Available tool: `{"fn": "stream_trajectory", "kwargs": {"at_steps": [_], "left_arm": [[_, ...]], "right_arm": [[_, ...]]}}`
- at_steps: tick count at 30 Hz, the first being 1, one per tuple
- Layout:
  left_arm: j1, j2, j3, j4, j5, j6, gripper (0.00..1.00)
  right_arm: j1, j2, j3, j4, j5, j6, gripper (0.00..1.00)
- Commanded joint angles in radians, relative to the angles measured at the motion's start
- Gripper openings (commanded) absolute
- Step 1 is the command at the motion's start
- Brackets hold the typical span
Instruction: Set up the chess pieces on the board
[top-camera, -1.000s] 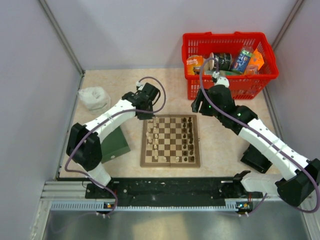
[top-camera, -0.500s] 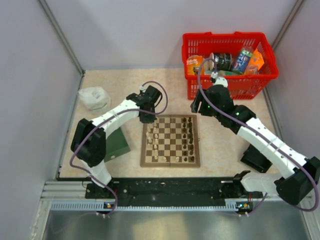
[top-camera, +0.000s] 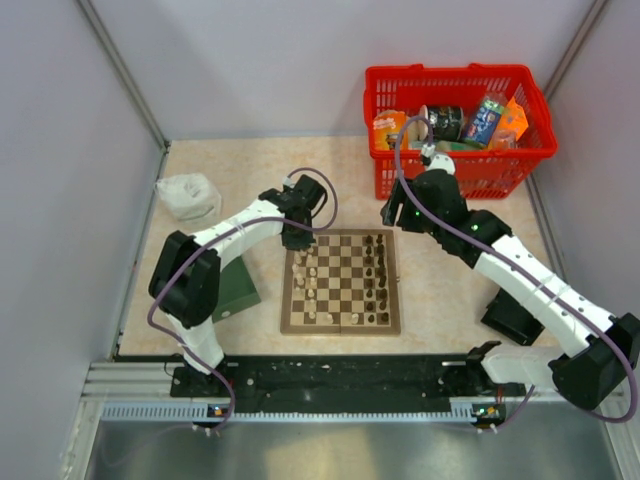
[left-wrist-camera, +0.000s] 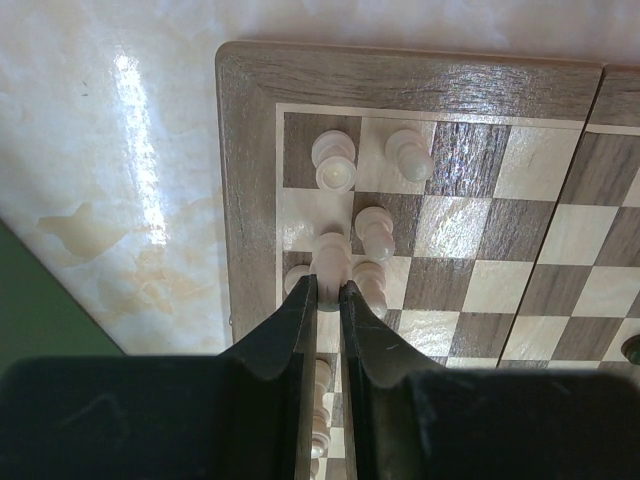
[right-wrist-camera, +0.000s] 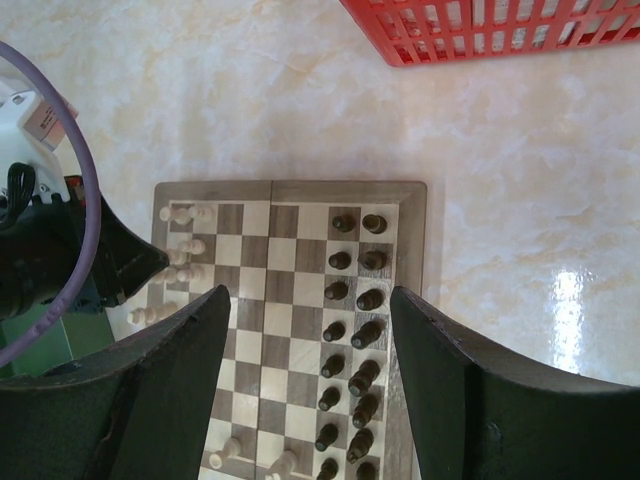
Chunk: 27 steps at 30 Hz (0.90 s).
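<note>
The wooden chessboard (top-camera: 340, 322) lies mid-table. Dark brown pieces (top-camera: 378, 272) stand in two columns along its right side, also in the right wrist view (right-wrist-camera: 352, 330). Cream-white pieces (top-camera: 308, 280) stand along its left side. My left gripper (top-camera: 299, 240) is over the board's far left corner; in the left wrist view the gripper (left-wrist-camera: 328, 290) is shut on a white piece (left-wrist-camera: 331, 256) above the left column, beside other white pieces (left-wrist-camera: 334, 162). My right gripper (top-camera: 397, 214) hovers open and empty above the board's far right corner, and it also shows in the right wrist view (right-wrist-camera: 310, 300).
A red basket (top-camera: 532, 148) with cans and packets stands at the back right. A dark green box (top-camera: 232, 287) lies left of the board. A white crumpled bag (top-camera: 187, 195) sits at the far left. Grey walls enclose the table.
My left gripper has moved lower over the board's far left corner. The right arm has barely moved.
</note>
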<state>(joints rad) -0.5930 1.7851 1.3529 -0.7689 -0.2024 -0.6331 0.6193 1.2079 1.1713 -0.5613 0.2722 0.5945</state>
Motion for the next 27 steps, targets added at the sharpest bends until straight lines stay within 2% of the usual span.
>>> {"fn": "stream_trajectory", "kwargs": {"at_steps": [1,27], "left_arm": [[0.004,0.008,0.009,0.025,-0.017,-0.011,0.0],[0.007,0.042,0.031,0.023,-0.051,-0.013,0.0]], "right_arm": [[-0.007,0.002,0.008,0.037,-0.007,-0.013,0.66],[-0.007,0.021,0.005,0.037,-0.018,-0.018,0.66]]}}
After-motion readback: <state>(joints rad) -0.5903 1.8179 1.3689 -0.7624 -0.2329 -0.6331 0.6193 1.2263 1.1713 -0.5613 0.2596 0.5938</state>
